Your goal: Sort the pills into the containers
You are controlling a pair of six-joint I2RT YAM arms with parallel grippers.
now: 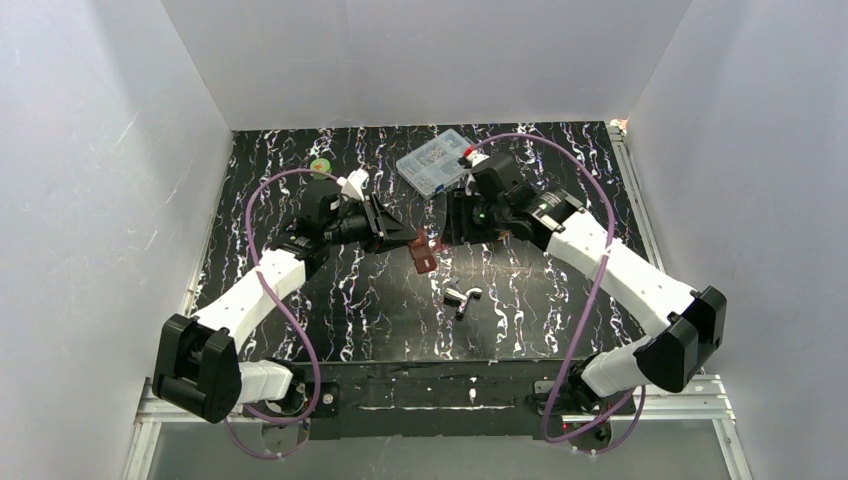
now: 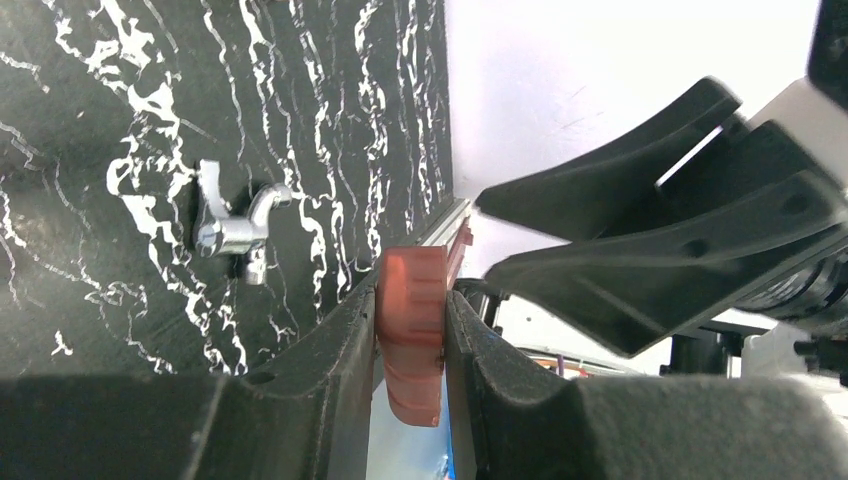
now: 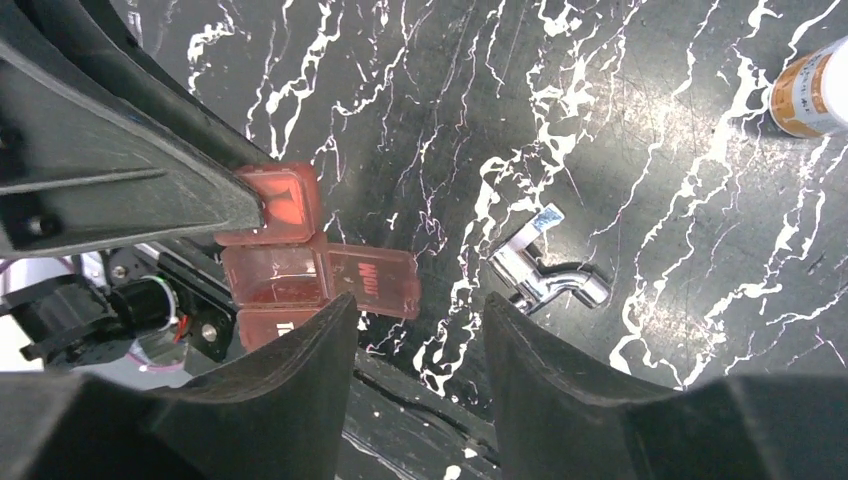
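The red pill box (image 3: 285,275) is hanging above mid-desk (image 3: 650,200), the left hand (image 2: 411,345) pinching its edge. The right hand (image 3: 418,310) is hovering spread beside its open lid (image 3: 372,282). A hard push there is likely twisting the box loose and dropping it by the metal fitting (image 3: 545,275).

The left gripper (image 2: 412,312) is clamped on a red plastic piece (image 2: 410,350), one black finger pressed to each side. The right gripper (image 2: 486,234) reaches in from the right, its two fingers spread, just beside the piece. A small silver metal fitting (image 2: 236,231) lies on the black marbled table (image 2: 90,120), apart from both.
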